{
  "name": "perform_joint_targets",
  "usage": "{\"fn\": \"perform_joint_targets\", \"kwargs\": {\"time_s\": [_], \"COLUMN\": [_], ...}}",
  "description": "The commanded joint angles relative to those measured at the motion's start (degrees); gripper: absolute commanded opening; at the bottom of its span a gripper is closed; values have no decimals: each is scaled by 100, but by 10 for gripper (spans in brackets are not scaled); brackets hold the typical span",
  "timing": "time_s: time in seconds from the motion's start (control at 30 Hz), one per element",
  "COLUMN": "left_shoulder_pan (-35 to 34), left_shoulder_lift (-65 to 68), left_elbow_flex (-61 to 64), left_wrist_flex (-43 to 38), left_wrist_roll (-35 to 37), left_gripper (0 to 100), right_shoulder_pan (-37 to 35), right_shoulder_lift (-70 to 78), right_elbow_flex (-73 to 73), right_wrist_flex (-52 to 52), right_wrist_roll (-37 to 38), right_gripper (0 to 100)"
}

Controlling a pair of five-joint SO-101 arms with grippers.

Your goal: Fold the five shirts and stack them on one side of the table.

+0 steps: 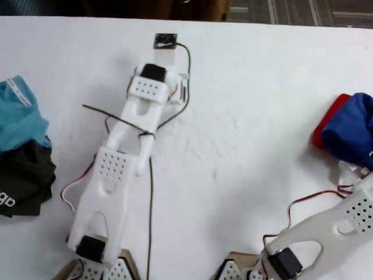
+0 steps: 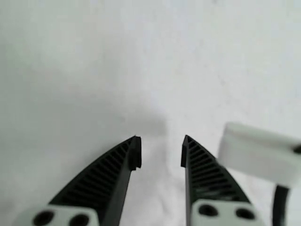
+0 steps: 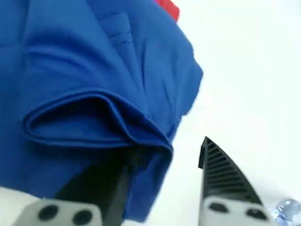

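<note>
Judging by how things lie, the job looks somewhere near halfway. At the right edge of the table (image 1: 262, 87) the blue shirt (image 3: 94, 70) rests on the red shirt (image 1: 327, 125). The blue one shows a doubled-over edge, so I take that pair for the start of the stack, though it looks puffy rather than flat. Across at the left edge, well apart from them, the teal shirt (image 1: 17, 114) lies rumpled and overlaps the black shirt (image 1: 26, 175); neither looks folded to me. That makes four shirts I can count, and those two at least are left to fold and carry over. The right gripper (image 3: 171, 155) sits at the blue shirt with its jaws apart, the hem draped over one jaw and the other bare, so it pinches nothing. The left gripper (image 2: 160, 150) hangs over bare table near the far middle, jaws a little apart, holding nothing. As for containers, every shirt lies straight on the tabletop.
</note>
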Motion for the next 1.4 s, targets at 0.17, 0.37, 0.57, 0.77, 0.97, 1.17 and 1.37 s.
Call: {"fn": "perform_joint_targets", "kwargs": {"time_s": [0.17, 0.37, 0.57, 0.77, 0.97, 1.17, 1.37], "left_shoulder_pan": [62, 62, 62, -141, -1222, -1943, -1987], "left_shoulder_lift": [0, 18, 53, 18, -141, -202, -360], "left_elbow_flex": [-224, -224, -224, -215, -752, -488, -312], "left_wrist_flex": [-185, -158, -176, 413, 1943, 2321, 2321], "left_wrist_roll": [0, 0, 0, 0, -730, -1468, -1468], "left_gripper": [165, 165, 165, 165, 165, 165, 165], "right_shoulder_pan": [453, 523, 576, -84, -971, -1323, -831], "right_shoulder_lift": [-646, -1138, -1455, -1499, -1393, -1015, -541], "right_elbow_flex": [-914, -1073, -1073, -1073, -167, 1196, 1187], "right_wrist_flex": [549, 549, 567, 567, 567, 189, -347], "right_wrist_roll": [941, 941, 905, 378, -1134, -1213, -1196], "right_gripper": [194, 193, 31, 19, 18, 18, 18]}}
